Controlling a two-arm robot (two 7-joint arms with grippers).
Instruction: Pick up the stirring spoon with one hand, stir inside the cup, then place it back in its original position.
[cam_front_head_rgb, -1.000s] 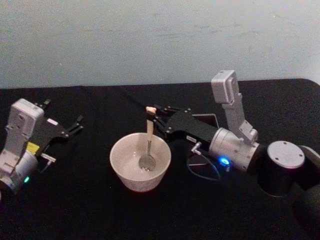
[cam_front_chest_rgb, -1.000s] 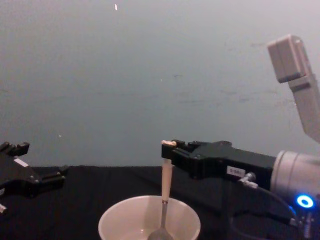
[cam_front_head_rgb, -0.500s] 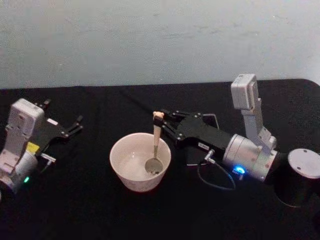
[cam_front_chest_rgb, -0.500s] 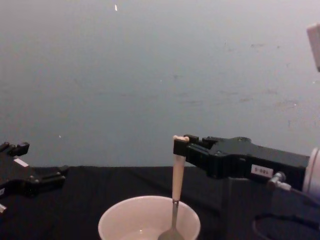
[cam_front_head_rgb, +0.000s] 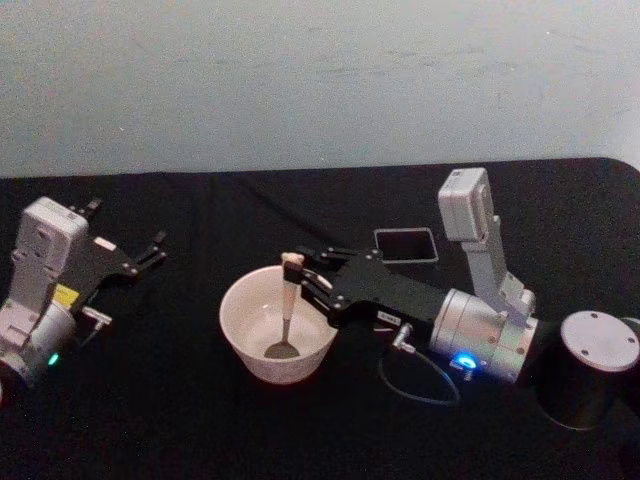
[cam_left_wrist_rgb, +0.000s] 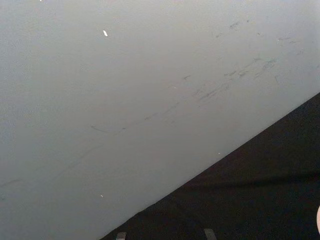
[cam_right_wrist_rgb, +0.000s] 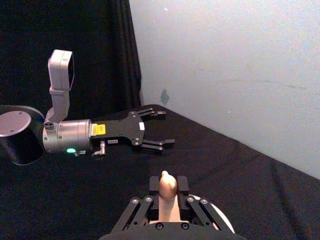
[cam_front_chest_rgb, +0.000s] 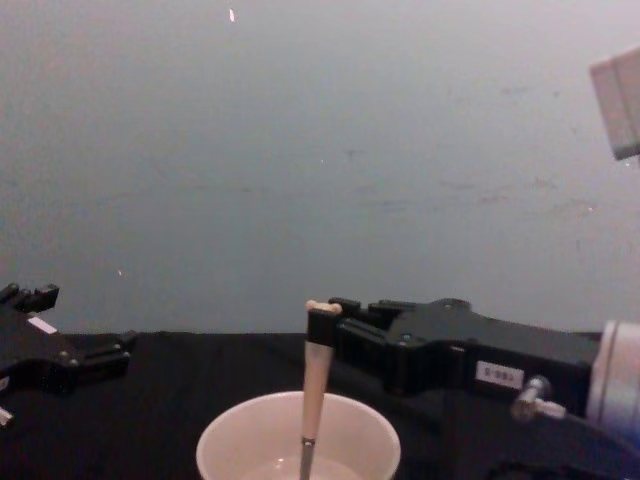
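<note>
Stirring spoon (cam_front_head_rgb: 285, 310) is down inside the cup (cam_front_head_rgb: 236, 300). Its metal bowl is low near the bottom and the cream handle stands close to upright above the rim. So the pick-up is done, and I judge I'm in the stirring part right now. My right gripper (cam_front_head_rgb: 300, 275) comes in from the right, level over the cup's rim, with the jaws pinched tight on the very top of the handle. In the wrist view the little bear head pokes out just past my fingers (cam_right_wrist_rgb: 183, 186).

What's left is to finish the stir, lift the spoon clear and carry it to the dark square holder (cam_front_head_rgb: 406, 230). That holder sits on the black table (cam_front_head_rgb: 180, 430) behind my right arm, apart from the cup. My left gripper (cam_front_head_rgb: 128, 222) is parked well off to the left, fingers spread, gripping nothing.
</note>
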